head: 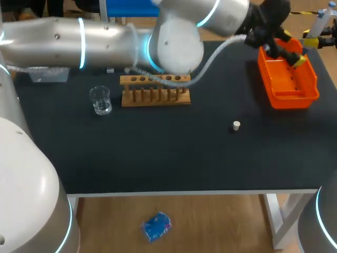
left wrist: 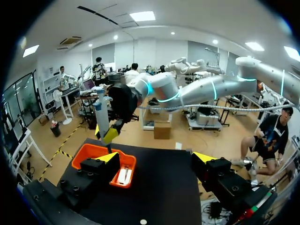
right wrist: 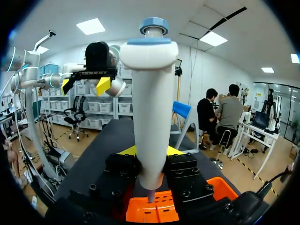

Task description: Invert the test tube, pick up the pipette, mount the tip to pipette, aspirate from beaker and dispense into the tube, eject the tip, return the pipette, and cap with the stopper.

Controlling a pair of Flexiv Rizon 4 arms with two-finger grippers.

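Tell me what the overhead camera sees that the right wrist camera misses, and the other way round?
Only the head view shows the glass, the wooden rack and the small white stopper. Only the right wrist view shows the pipette full length, clamped in the right tool, its nozzle above the orange tray. Both show that tray, the pipette's top and the open left tool.

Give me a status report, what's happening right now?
Right gripper shut on pipette, over orange tray. Left gripper open, close by. Stopper on table.
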